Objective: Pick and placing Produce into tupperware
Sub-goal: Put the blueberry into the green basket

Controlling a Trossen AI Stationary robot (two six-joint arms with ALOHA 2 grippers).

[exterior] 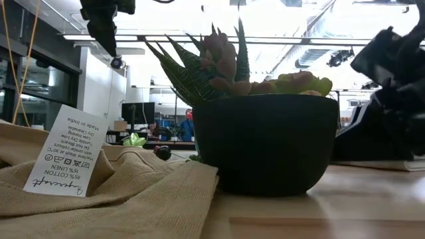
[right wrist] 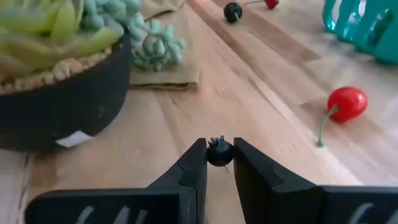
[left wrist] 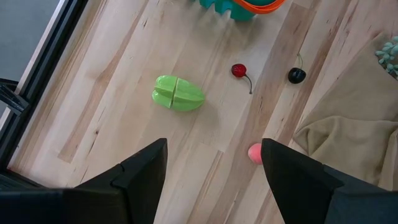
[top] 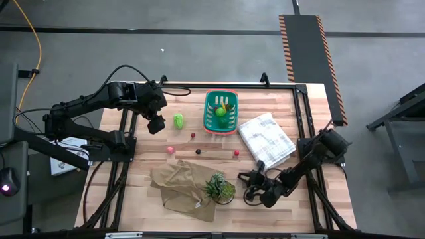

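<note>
Right gripper (right wrist: pixel 220 154) jaws are clamped on a tiny dark round berry (right wrist: pixel 219 152) with a little spiky crown, pinched between the two dark fingertips low over the light wooden tabletop (right wrist: pixel 261 93). High view puts this gripper (top: pixel 255 180) at the near right part of the table, just beside the black pot with the spiky green succulent (top: pixel 219 188). Left gripper (left wrist: pixel 211 155) jaws are spread wide, nothing between them, hovering above the far left part of the table (top: pixel 146 119).

Produce on the wood: light green lumpy toy vegetable (left wrist: pixel 178 94) lying alone, left of the basket in the high view (top: pixel 178 121); small red cherry with a stem (left wrist: pixel 239 70); small dark ball with a stem (left wrist: pixel 296 76); pink round piece (left wrist: pixel 254 152) just beside the tan linen cloth (left wrist: pixel 348 130). Another red cherry with a green stem (right wrist: pixel 346 103) lies near the right gripper, apart from it.

Teal slotted plastic basket with orange-red base edge (top: pixel 212 109) sits at the far middle of the table, with a green piece (top: pixel 220 111) and a yellow piece (top: pixel 224 103) inside. White checked folded cloth (top: pixel 267 138) lies right of the basket. Low view: pot (exterior: pixel 265 143) close up front, tan cloth with a white care label (exterior: pixel 65 159) on the left.
</note>
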